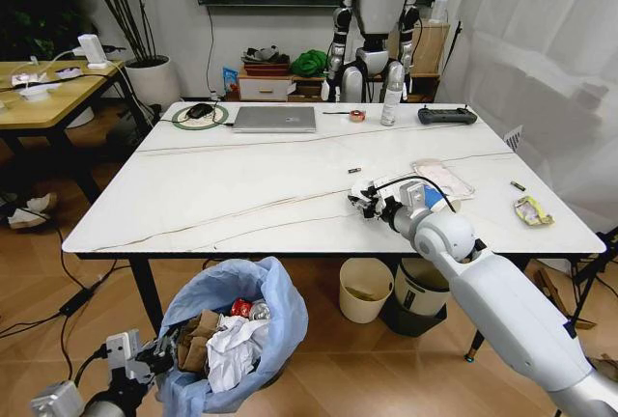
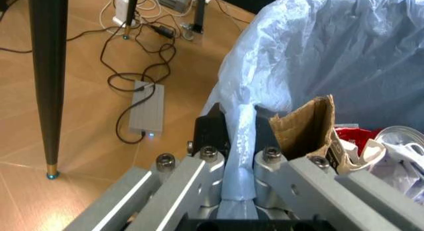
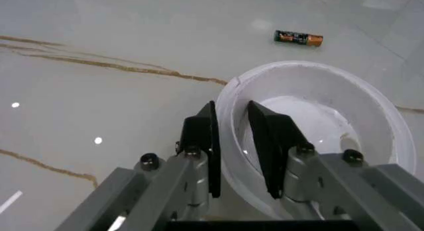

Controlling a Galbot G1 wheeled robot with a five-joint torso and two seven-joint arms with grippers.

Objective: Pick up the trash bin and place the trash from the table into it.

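Left gripper [image 2: 240,141] is clamped on the bag rim of the trash bin [image 1: 232,335], held below the table's [image 1: 241,195] front edge. Right gripper [image 3: 233,141] is closing on the wall of a paper cup [image 3: 318,126] near the front edge, not yet lifted. Keep grip firm, carry cup w/o tilting, release over the bin.

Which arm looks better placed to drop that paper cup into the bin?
Probably the right: its pincer is closing on the paper cup's rim, on the table. The left pincer grips the trash bin bag.
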